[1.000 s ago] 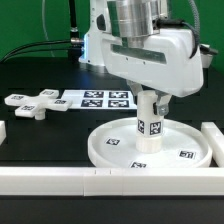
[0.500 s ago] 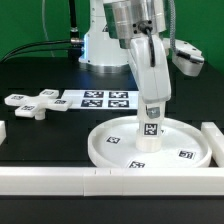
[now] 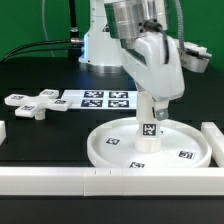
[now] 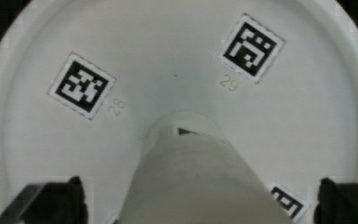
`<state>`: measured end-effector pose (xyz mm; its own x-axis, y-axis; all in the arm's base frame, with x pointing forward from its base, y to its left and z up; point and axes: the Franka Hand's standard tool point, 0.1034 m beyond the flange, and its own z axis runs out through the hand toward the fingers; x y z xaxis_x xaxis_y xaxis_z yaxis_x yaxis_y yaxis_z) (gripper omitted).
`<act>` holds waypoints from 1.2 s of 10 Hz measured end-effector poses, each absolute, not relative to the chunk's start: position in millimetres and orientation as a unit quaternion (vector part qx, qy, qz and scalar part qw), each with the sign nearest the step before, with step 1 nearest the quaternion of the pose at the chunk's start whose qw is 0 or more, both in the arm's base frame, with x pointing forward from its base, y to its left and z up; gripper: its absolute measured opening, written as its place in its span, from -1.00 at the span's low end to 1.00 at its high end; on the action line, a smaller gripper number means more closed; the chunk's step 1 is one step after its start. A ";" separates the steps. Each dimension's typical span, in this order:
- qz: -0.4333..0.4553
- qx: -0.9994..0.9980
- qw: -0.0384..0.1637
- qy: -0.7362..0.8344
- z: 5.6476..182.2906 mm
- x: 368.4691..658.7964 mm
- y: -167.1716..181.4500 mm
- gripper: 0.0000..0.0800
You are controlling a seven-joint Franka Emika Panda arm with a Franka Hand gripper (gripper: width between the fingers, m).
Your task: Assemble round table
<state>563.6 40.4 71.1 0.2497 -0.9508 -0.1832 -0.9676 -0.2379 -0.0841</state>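
Surface: black matte table, bordered by long white bars along the front and at the exterior view's right. Room: green backdrop behind, dark cables before it. Marker board flat at rear. Cross-shaped piece lies on the table beside the board, on the exterior view's left, well apart from the disc. Round disc, rimmed and tagged, lies near the front bar. Post stands upright at the disc's centre. Gripper sits over the post's top, dark fingertips flanking it; they are open and do not clamp it.
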 end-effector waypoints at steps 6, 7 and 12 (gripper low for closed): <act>0.027 -0.941 0.087 0.327 77.3 568.0 39.5 0.62; 0.023 -0.955 0.081 0.283 79.4 570.0 41.3 0.62; 0.007 -0.994 0.073 0.082 79.5 570.3 39.7 0.62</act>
<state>570.3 39.7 79.5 0.9866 -0.1613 -0.0256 -0.1633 -0.9761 -0.1433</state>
